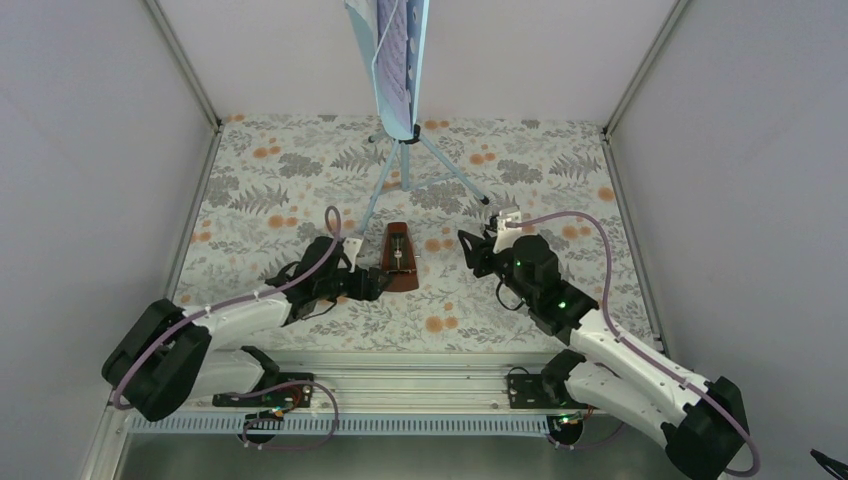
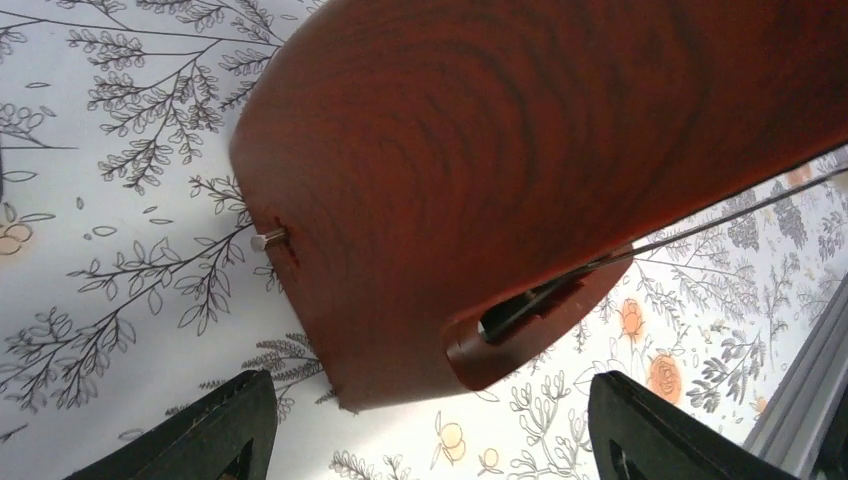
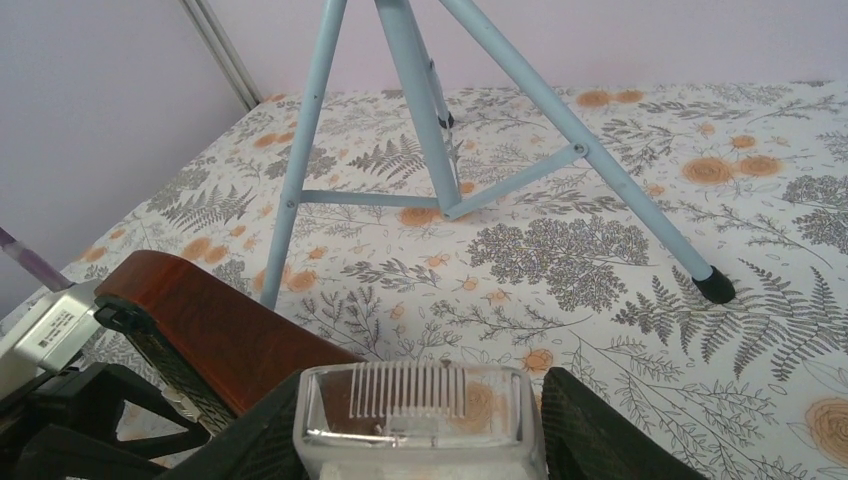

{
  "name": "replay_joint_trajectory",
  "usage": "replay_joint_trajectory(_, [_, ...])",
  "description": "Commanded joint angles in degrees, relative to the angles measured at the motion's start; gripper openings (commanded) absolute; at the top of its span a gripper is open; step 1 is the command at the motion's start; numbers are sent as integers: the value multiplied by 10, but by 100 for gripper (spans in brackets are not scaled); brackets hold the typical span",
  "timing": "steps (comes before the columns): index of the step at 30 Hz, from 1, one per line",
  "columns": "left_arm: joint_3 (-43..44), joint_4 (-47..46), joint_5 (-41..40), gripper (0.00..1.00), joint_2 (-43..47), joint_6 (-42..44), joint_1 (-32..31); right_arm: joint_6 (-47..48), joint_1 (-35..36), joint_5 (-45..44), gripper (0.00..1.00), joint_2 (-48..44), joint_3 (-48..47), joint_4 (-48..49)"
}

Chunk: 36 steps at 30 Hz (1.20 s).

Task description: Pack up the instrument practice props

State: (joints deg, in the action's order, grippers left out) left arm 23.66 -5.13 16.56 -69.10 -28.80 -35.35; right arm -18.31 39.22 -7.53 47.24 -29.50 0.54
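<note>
Metronome (image 1: 400,258) on table (image 1: 290,175), frame centre. Left tool (image 1: 374,282) straddles its base, fingers apart. Stand (image 1: 404,165) blocks upper centre. Right tool (image 1: 472,248) clamps clear ribbed block (image 3: 420,425).

built alike as a left arm (image 1: 238,318) and a right arm (image 1: 622,358), with white shells on the long links and bulky black housings at the joints. carried a thin lilac cable (image 1: 333,222) along each, looped loose near the wrist. showed small green lights (image 1: 561,300) on the right arm's black joints. ended in matte black, wedge-shaped fingers (image 2: 215,435), with a white camera block (image 1: 352,246) beside each wrist. stood on black bases (image 1: 262,370) fixed to a silver rail (image 1: 420,385), with thin wires (image 1: 290,437) curled beneath.
</note>
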Motion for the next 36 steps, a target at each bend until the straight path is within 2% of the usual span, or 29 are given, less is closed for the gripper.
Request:
replay_joint_trajectory(1, [-23,-110,36,76,-26,11,4,-2,-6,7,51,11,-1,24])
replay_joint_trajectory(13, [-27,-218,84,70,-105,40,-2,9,-6,-2,51,24,2,27])
replay_joint_trajectory(20, [-17,-244,103,72,-117,31,-40,20,-6,-7,51,29,8,26])
replay_joint_trajectory(25, [-21,-131,35,92,-11,30,-18,43,-6,13,52,19,5,18])
replay_joint_trajectory(30, [57,45,-2,100,107,70,35,63,10,42,52,23,6,24])
replay_joint_trajectory(32, [117,119,0,100,103,100,74,68,30,37,52,32,7,25])
replay_joint_trajectory(36, [237,180,56,100,29,157,171,55,79,17,52,46,8,23])
